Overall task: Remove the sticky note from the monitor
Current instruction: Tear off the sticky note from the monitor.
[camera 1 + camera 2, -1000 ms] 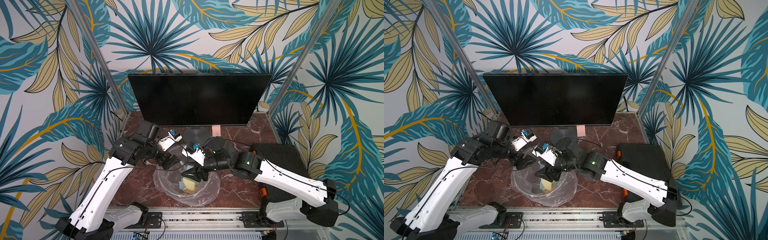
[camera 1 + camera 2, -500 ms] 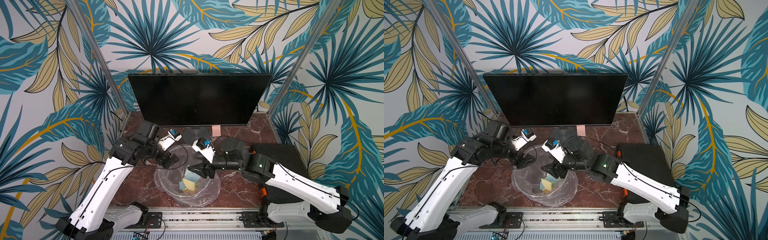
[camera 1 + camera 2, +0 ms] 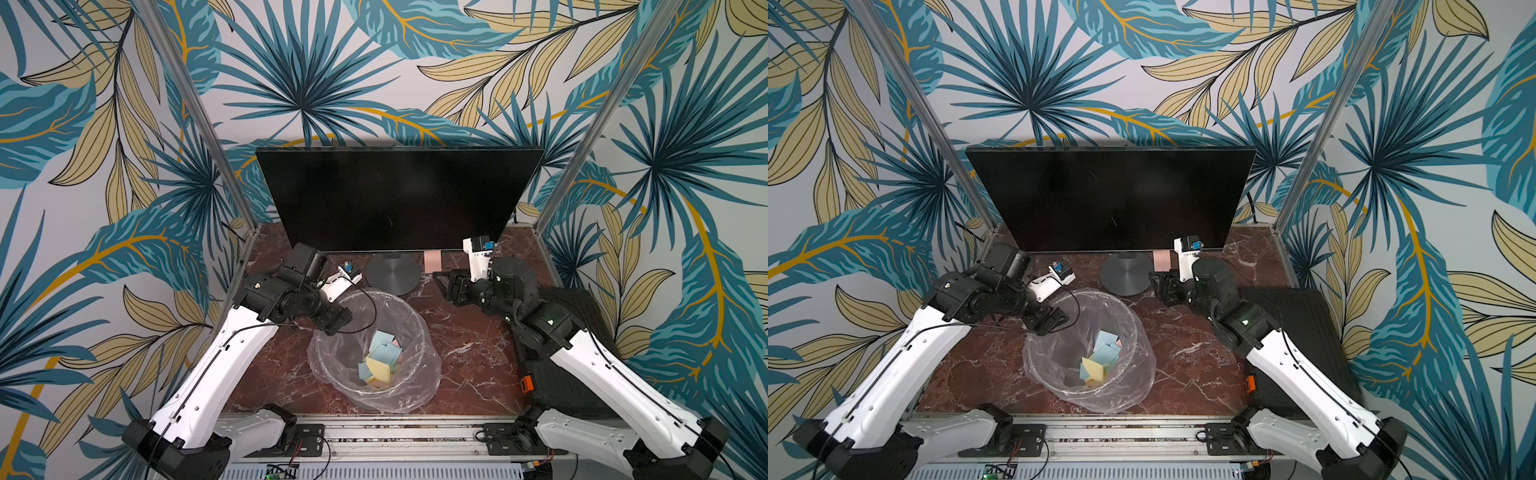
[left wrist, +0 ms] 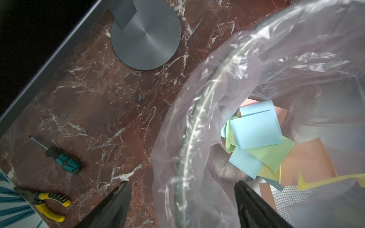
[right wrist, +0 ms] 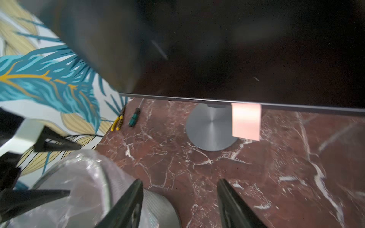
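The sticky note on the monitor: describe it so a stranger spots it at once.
Find the black monitor at the back. A pink note hangs from its bottom edge, right of the grey base. Other notes lie in the bin.

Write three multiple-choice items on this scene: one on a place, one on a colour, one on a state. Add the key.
1. Where on the monitor does the sticky note hang?
A. top edge
B. lower edge, beside the stand
C. middle of the screen

2. What colour is that note?
A. blue
B. pink
C. green

3. How is the right tool?
A. shut on the note
B. shut on a screwdriver
C. open and empty

Key: 1 B, it dangles from that edge; 2 B, it shows pale pink; 3 C, its fingers stand apart with nothing between.
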